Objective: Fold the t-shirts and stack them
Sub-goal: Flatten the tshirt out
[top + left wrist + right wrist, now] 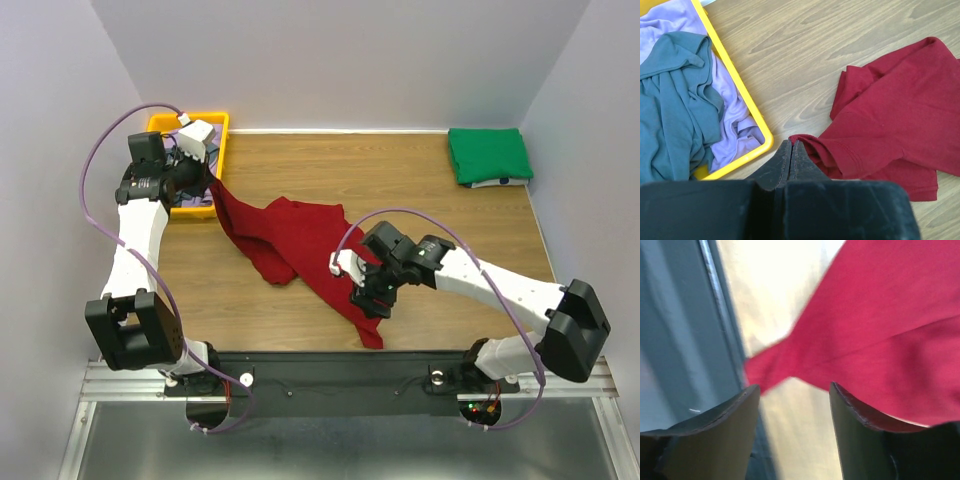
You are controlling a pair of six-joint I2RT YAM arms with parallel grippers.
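Note:
A dark red t-shirt (300, 235) lies crumpled across the middle of the wooden table. My left gripper (210, 185) is shut on its far-left edge beside the yellow tray, with the cloth pinched at the fingertips (791, 142) and the rest of the shirt (895, 115) trailing to the right. My right gripper (368, 300) is open and hovers over the shirt's lower tail (880, 330), with bare table between its jaws (792, 386). A bright green t-shirt (487, 153) lies folded at the back right. A grey-blue t-shirt (675, 95) and a lavender one (735, 125) lie bunched in the tray.
The yellow plastic tray (222, 135) stands at the back left, its rim (740, 85) just left of my left fingers. The table's front edge and black rail (330, 365) run close below my right gripper. White walls enclose the table.

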